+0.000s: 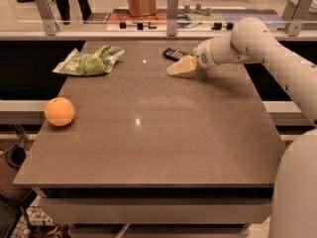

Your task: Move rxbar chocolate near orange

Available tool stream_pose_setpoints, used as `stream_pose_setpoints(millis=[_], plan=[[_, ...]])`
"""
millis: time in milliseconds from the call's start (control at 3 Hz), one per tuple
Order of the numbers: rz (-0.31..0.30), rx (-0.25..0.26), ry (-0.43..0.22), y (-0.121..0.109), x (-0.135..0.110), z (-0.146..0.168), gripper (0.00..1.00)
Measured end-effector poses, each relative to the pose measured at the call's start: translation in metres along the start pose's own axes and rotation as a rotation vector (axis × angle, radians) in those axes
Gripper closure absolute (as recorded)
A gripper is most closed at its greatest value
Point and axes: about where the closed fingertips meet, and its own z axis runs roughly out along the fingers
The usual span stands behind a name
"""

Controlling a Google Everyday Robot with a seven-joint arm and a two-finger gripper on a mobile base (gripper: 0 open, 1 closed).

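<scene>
The rxbar chocolate (175,54) is a small flat black bar lying on the far part of the table, right of centre. My gripper (177,67) hangs low over the table just in front of and beside the bar, its pale fingers pointing left. The white arm reaches in from the right. The orange (59,111) sits at the table's left edge, far from the bar and the gripper.
A green wrinkly snack bag (88,61) lies at the far left of the brown table (158,143). A glass rail with metal posts (172,6) runs behind the table's far edge. The robot's white body (297,192) fills the lower right.
</scene>
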Motion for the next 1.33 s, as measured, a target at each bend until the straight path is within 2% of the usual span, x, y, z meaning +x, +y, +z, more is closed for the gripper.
stream_pose_setpoints(millis=[1000,1333], plan=[[0.0,-0.007,0.002,0.0026,-0.002,0.0026,0.87],[0.0,-0.007,0.003,0.0027,-0.0047,0.001,1.0]])
